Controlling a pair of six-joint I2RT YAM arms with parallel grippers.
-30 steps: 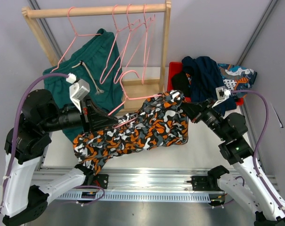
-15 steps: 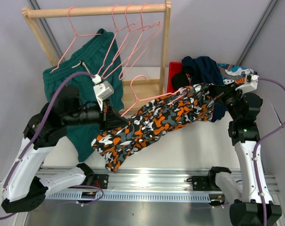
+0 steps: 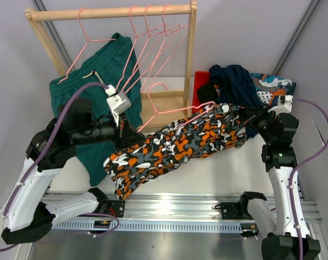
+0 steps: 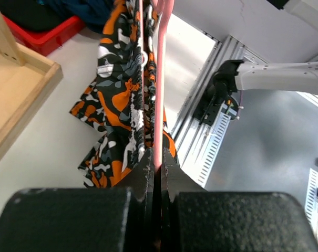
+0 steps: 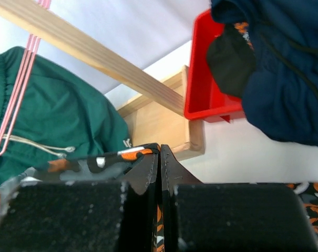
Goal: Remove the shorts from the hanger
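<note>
The wooden rack (image 3: 109,12) stands at the back, and just in front of it the camo shorts (image 3: 174,146) hang stretched out. The wrist views show the grips: the left gripper (image 4: 156,157) is pinched on the pink hanger (image 4: 160,79), and the right gripper (image 5: 159,149) is pinched on the shorts' edge.

I see matt cloth on the orange-grey-white camo shorts (image 3: 180,146), a smooth pink hanger (image 4: 160,79), a bare pale wooden rack (image 3: 109,12), and a glossy red plastic bin (image 5: 198,68).
</note>
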